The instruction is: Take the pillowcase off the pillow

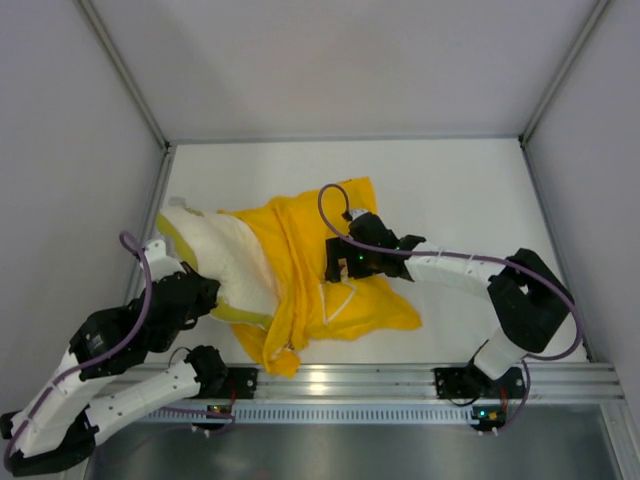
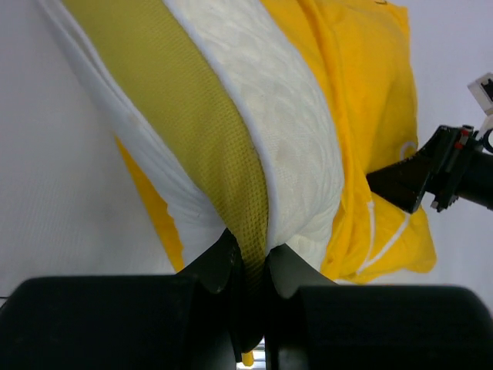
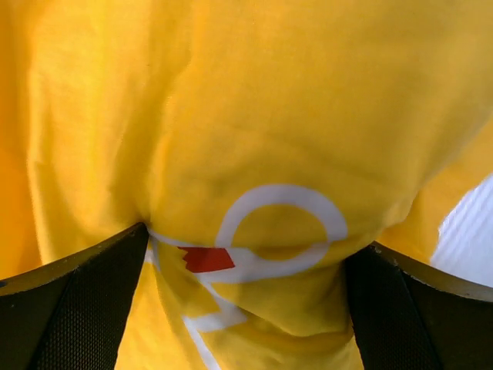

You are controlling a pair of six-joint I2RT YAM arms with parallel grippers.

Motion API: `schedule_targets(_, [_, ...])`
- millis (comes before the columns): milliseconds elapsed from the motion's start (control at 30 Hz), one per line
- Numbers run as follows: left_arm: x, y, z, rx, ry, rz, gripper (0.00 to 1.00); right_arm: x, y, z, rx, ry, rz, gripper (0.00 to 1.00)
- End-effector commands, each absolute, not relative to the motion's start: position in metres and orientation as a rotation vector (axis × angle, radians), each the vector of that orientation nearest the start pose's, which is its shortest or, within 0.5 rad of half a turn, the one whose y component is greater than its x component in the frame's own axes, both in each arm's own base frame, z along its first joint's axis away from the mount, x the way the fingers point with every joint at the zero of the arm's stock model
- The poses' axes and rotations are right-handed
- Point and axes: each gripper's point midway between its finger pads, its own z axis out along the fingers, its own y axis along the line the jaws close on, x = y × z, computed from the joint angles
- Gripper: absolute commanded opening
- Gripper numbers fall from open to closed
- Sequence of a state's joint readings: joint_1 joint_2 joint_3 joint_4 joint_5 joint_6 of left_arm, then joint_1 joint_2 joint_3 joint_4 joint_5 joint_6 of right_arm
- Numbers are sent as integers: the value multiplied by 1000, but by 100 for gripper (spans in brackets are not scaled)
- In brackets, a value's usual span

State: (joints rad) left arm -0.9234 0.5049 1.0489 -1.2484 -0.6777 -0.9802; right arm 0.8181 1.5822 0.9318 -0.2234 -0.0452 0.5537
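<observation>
Pillow sticks halfway out of bunched pillowcase, left end bare.

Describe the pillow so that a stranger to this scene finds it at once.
On the white table, look left of centre, towards the near edge. The pillow is the plump cream quilted cushion with an olive mesh side band, sticking out of the thin, bright yellow pillowcase.

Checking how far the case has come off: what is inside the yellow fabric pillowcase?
The plump cream quilted pillow runs into the bright yellow fabric pillowcase, one end sticking out bare. How far it reaches inside is hidden by the cloth.
</observation>
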Motion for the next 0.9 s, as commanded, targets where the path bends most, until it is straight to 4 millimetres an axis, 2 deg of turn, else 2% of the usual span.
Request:
schedule_targets(0, [150,-76,267,-420,2032,-519,0,279,348,122,-474,2302,793,100])
schedule_targets(33, [150,-76,265,-417,2036,-522,0,291,341,126,-462,2284,742,100])
schedule_targets(67, [150,-77,263,-417,2040,-517,0,295,336,129,-458,2286,714,100])
schedule_targets(100, [150,-77,262,-419,2043,-517,0,302,332,142,-446,2254,704,100])
schedule_targets(133, [150,-78,258,-417,2050,-511,0,312,320,147,-418,2239,660,99])
schedule_targets(167, [150,-79,257,-415,2056,-514,0,314,312,149,-398,2243,630,100])
schedule_targets(233, [150,-81,253,-414,2064,-516,0,315,278,157,-292,2255,494,100])
schedule_targets(333, [151,-85,250,-413,2061,-531,0,291,239,150,-179,2277,420,99])
schedule_targets(367, [151,-85,250,-411,2058,-534,0,278,222,127,-147,2323,369,99])
schedule_targets(400, [152,-86,249,-407,2059,-533,0,270,210,131,-106,2308,369,99])
schedule_targets(433, [152,-86,249,-407,2055,-538,0,266,198,126,-58,2318,353,100])
schedule_targets(533, [152,-86,253,-394,2052,-537,0,243,167,101,7,2379,290,99])
schedule_targets(567, [151,-86,254,-390,2050,-542,0,233,157,87,14,2410,259,99])
schedule_targets(600, [151,-86,256,-380,2049,-546,0,229,153,85,31,2406,260,100])
schedule_targets(667, [149,-84,263,-378,2032,-565,0,224,136,72,78,2413,207,99])
schedule_targets(733, [146,-79,272,-389,2009,-583,0,228,122,71,141,2397,179,100])
schedule_targets(867, [141,-65,275,-408,2003,-556,0,237,111,83,245,2330,193,100])
